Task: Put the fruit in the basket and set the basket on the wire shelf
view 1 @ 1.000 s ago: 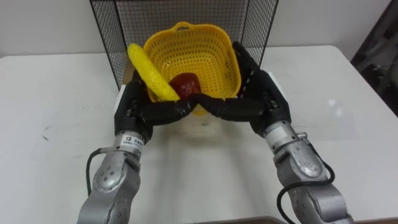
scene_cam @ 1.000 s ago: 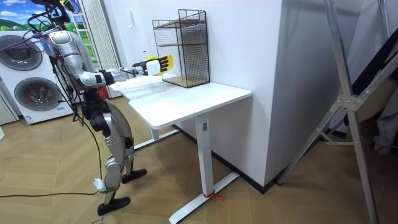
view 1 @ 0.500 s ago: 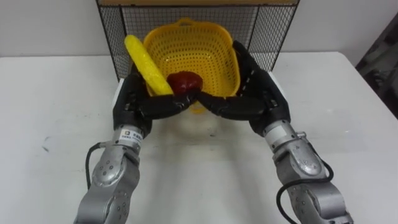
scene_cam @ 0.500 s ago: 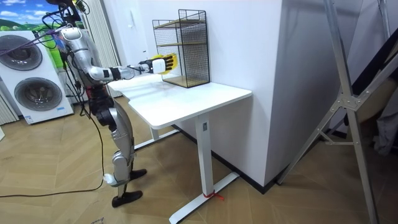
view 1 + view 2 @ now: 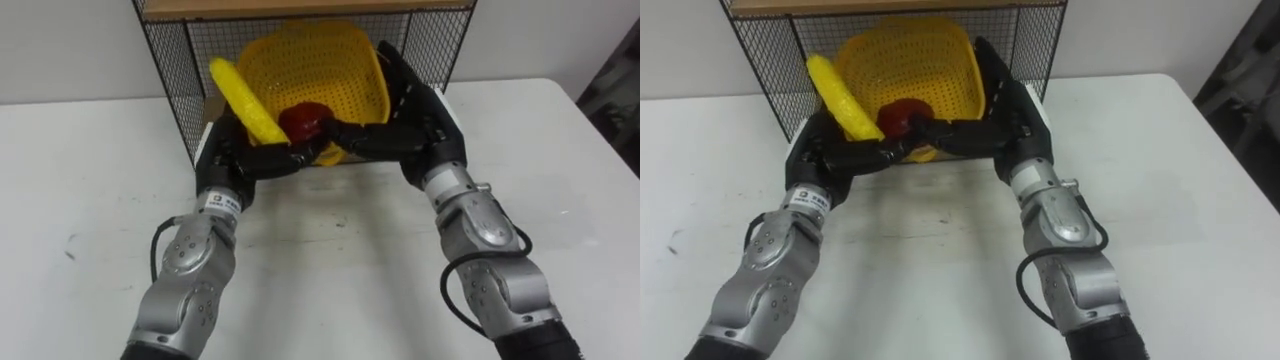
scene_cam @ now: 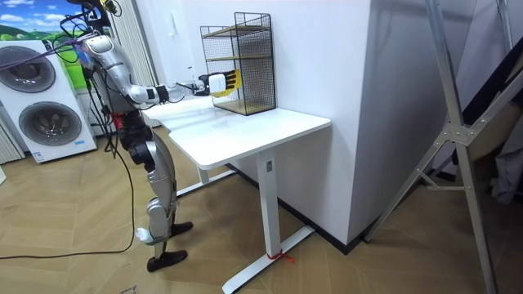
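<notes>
Left eye view: The yellow basket (image 5: 320, 75) is held off the bench (image 5: 80, 180), tilted, at the mouth of the wire shelf (image 5: 170, 90). It is carried between both hands. The left hand (image 5: 235, 160) lies at its 8 o'clock and the right hand (image 5: 410, 110) at its 4 o'clock. The fingers of both are extended under the front edge and up the side walls, cradling rather than clenching. A banana (image 5: 245, 100) projects over the rim at 10 o'clock. A red fruit (image 5: 303, 120) sits low at 6 o'clock.

Room view: The robot is seen standing at the bench end on the room view's left, both arms stretched toward the shelf, the basket at its open front.

Right eye view: A wooden board (image 5: 890, 6) is seen directly above the basket at 12 o'clock.

Assessment: The basket is judged light, perforated plastic, likely to flex if squeezed, with smooth walls that could slip. The fruit is loose and may roll when tilted. The projecting banana may catch the mesh. Support low on both sides and beneath is advised.
</notes>
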Controlling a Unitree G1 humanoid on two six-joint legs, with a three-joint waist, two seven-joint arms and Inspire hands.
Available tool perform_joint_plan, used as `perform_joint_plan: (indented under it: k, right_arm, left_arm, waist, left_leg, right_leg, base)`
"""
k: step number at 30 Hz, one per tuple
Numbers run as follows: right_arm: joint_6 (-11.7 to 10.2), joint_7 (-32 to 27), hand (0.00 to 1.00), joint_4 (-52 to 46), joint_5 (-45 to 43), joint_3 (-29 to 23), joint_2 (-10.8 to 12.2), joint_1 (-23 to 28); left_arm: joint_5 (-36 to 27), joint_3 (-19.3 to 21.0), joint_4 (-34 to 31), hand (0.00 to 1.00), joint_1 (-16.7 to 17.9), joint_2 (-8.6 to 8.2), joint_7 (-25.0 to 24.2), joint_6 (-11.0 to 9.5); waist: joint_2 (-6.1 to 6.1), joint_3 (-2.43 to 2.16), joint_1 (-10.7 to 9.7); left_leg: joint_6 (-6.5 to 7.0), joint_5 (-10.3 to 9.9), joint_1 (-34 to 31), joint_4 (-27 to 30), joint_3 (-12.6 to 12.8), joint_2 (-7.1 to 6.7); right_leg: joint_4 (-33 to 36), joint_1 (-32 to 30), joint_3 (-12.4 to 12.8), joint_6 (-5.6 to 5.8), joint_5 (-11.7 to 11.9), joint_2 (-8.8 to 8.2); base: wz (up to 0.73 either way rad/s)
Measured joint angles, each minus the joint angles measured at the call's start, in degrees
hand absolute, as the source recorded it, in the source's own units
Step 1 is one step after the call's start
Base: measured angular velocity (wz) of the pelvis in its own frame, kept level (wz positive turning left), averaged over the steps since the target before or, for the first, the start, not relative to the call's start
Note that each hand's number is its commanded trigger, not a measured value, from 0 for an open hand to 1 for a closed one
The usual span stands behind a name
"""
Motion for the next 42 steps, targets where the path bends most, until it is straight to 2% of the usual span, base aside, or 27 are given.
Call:
perform_joint_plan:
  k: [4, 7, 9, 10, 12, 13, 15, 16, 17, 18, 19, 20, 21, 22, 25, 29, 33, 38, 42]
  right_arm:
    - [1.1, -1.4, 0.00, 1.0, 2.3, 0.1, 0.2, 0.0]
    - [2.0, -2.8, 0.00, 4.0, 3.3, -0.1, 1.0, -1.3]
    - [3.3, -3.9, 0.00, 8.3, 6.5, -0.9, 1.2, -4.6]
    - [3.5, -4.1, 0.00, 9.4, 6.6, -1.0, 1.3, -5.7]
    - [4.3, -4.1, 0.00, 19.4, 8.1, -2.2, 1.3, -14.4]
    - [4.5, -4.1, 0.00, 21.8, 8.6, -2.5, 1.3, -16.7]
    - [4.5, -4.2, 0.00, 28.8, 11.4, -3.4, 0.5, -23.9]
    - [4.5, -4.1, 0.00, 30.4, 11.9, -3.4, 0.3, -25.5]
    - [4.5, -3.9, 0.00, 34.0, 13.1, -3.4, 0.4, -28.7]
    - [4.5, -3.3, 0.00, 37.6, 14.0, -3.4, 0.4, -31.3]
    - [4.4, -3.1, 0.00, 39.1, 14.5, -3.4, 0.4, -32.3]
    - [4.3, -2.5, 0.00, 41.8, 16.3, -3.4, 0.3, -33.9]
    - [4.3, -2.0, 0.00, 43.5, 17.5, -3.4, 0.3, -34.8]
    - [4.3, -1.8, 0.00, 44.1, 17.8, -3.4, 0.3, -35.0]
    - [4.3, -0.9, 0.00, 45.1, 20.2, -3.3, -0.1, -35.0]
    - [4.4, -0.6, 0.00, 48.2, 22.3, -3.4, 0.0, -36.0]
    - [4.4, -0.6, 0.00, 50.7, 22.5, -3.5, -0.5, -38.5]
    - [4.4, -0.6, 0.00, 50.9, 22.7, -3.5, -0.5, -38.8]
    - [4.4, -0.6, 0.00, 50.9, 23.1, -3.5, -0.6, -38.9]
  left_arm:
    - [-1.0, -0.4, 3.1, 0.00, -1.8, -0.64, 1.7, 1.4]
    - [-2.6, 0.0, 8.6, 0.00, -5.4, -0.84, 2.3, 2.2]
    - [-4.2, 0.2, 13.2, 0.00, -9.7, -0.70, 2.8, 3.3]
    - [-4.2, 0.2, 13.9, 0.00, -10.4, -0.67, 2.9, 3.5]
    - [-5.0, 1.2, 20.9, 0.00, -16.5, -0.46, 2.9, 3.8]
    - [-5.1, 1.2, 22.9, 0.00, -18.3, -0.17, 2.9, 3.9]
    - [-5.6, 2.0, 29.0, 0.00, -25.2, 0.29, 2.9, 4.6]
    - [-6.2, 2.2, 31.2, 0.00, -27.3, 0.61, 2.9, 4.6]
    - [-6.4, 2.1, 36.1, 0.00, -31.7, 1.44, 2.7, 4.6]
    - [-6.4, 2.1, 39.8, 0.00, -34.6, 1.90, 2.6, 4.6]
    - [-6.6, 2.1, 41.0, 0.00, -35.5, 2.04, 2.5, 4.6]
    - [-7.4, 2.1, 43.1, 0.00, -37.2, 2.35, 2.0, 4.5]
    - [-7.8, 2.1, 44.3, 0.00, -37.9, 2.71, 1.6, 4.4]
    - [-8.4, 2.1, 44.3, 0.00, -38.1, 2.84, 1.4, 4.0]
    - [-10.9, 2.2, 44.5, 0.00, -39.0, 3.61, 1.1, 3.1]
    - [-11.8, 3.5, 46.7, 0.00, -40.6, 3.70, 1.1, 2.8]
    - [-11.8, 4.5, 46.7, 0.00, -40.6, 3.72, 1.0, 2.7]
    - [-11.9, 5.0, 47.0, 0.00, -40.6, 3.72, 0.7, 2.7]
    - [-14.1, 5.7, 47.0, 0.00, -40.6, 3.72, 0.7, 3.0]
  waist:
    - [0.05, 0.03, -0.1]
    - [0.02, 0.04, -0.1]
    - [0.22, 0.16, -0.2]
    - [0.25, 0.18, -0.3]
    - [0.38, 0.28, -0.3]
    - [0.37, 0.30, -0.3]
    - [0.29, 0.36, 0.0]
    - [0.25, 0.41, 0.0]
    - [0.23, 0.50, 0.0]
    - [0.28, 0.72, 0.0]
    - [0.30, 0.83, 0.0]
    - [0.25, 1.22, 0.1]
    - [0.18, 1.54, 0.0]
    - [0.18, 1.60, 0.0]
    - [0.19, 1.62, 0.0]
    - [0.22, 1.61, -0.1]
    - [0.23, 1.60, -0.3]
    - [0.26, 1.58, -0.1]
    - [0.84, 1.49, -0.2]
  left_leg:
    - [0.00, 0.0, 0.0, -0.1, 0.0, 0.00]
    - [0.01, 0.0, -0.2, 0.1, 0.0, -0.01]
    - [0.10, 0.1, -1.2, 0.3, -0.1, 0.01]
    - [0.15, 0.2, -1.4, 0.2, -0.1, 0.01]
    - [0.30, 0.9, -3.3, 0.3, -0.1, 0.01]
    - [0.31, 1.2, -4.0, 0.2, -0.1, 0.02]
    - [0.39, 2.6, -5.9, -0.4, -0.1, 0.02]
    - [0.37, 2.9, -6.2, -0.6, -0.1, 0.02]
    - [0.36, 3.2, -6.7, -0.7, -0.1, 0.03]
    - [0.36, 3.2, -6.7, -0.7, -0.2, 0.03]
    - [0.36, 3.2, -6.7, -0.7, -0.2, 0.02]
    - [0.36, 3.2, -6.7, -0.7, -0.2, 0.01]
    - [0.36, 3.2, -6.9, -0.8, -0.3, 0.01]
    - [0.36, 3.2, -7.2, -0.7, -0.4, 0.01]
    - [0.34, 3.2, -8.8, -0.4, -0.8, 0.00]
    - [0.36, 3.2, -9.2, -0.7, -1.1, -0.29]
    - [0.45, 3.3, -9.7, -0.7, -1.6, -0.60]
    - [0.45, 3.3, -9.8, -0.7, -1.9, -0.70]
    - [0.45, 3.3, -10.1, -0.7, -2.1, -0.79]
  right_leg:
    - [0.2, -0.1, -0.5, 0.01, 0.0, -0.09]
    - [0.2, 0.0, -0.6, 0.01, 0.0, -0.09]
    - [0.3, -0.4, -0.9, -0.02, 0.0, -0.06]
    - [0.4, -0.7, -0.9, -0.03, 0.0, -0.09]
    - [1.6, -3.2, -0.8, -0.14, 0.1, -0.10]
    - [1.6, -3.8, -0.9, -0.21, 0.3, -0.09]
    - [1.5, -6.2, -1.0, -0.32, 1.1, -0.09]
    - [1.5, -6.6, -1.1, -0.35, 1.2, -0.09]
    - [1.5, -7.0, -1.3, -0.42, 1.3, -0.09]
    - [1.4, -7.0, -1.4, -0.42, 1.3, -0.11]
    - [1.3, -6.9, -1.4, -0.42, 1.3, -0.11]
    - [1.2, -6.9, -1.5, -0.42, 1.3, -0.12]
    - [1.1, -7.0, -1.8, -0.42, 1.3, -0.16]
    - [1.1, -7.2, -2.0, -0.43, 1.3, -0.20]
    - [1.1, -8.5, -2.4, -0.45, 1.3, -0.19]
    - [1.0, -8.9, -2.8, -0.41, 1.3, -0.55]
    - [0.9, -9.1, -3.6, -0.31, 1.2, -0.83]
    - [0.8, -9.0, -4.1, -0.31, 1.2, -0.82]
    - [0.4, -8.9, -4.7, -0.31, 1.2, -0.78]
  base:
    - [0.00]
    - [0.00]
    - [0.00]
    - [0.00]
    - [0.00]
    - [0.03]
    - [0.04]
    - [0.05]
    - [0.05]
    - [0.05]
    - [0.03]
    - [0.04]
    - [0.05]
    - [0.09]
    - [0.07]
    - [0.03]
    - [0.07]
    - [0.04]
    - [0.02]
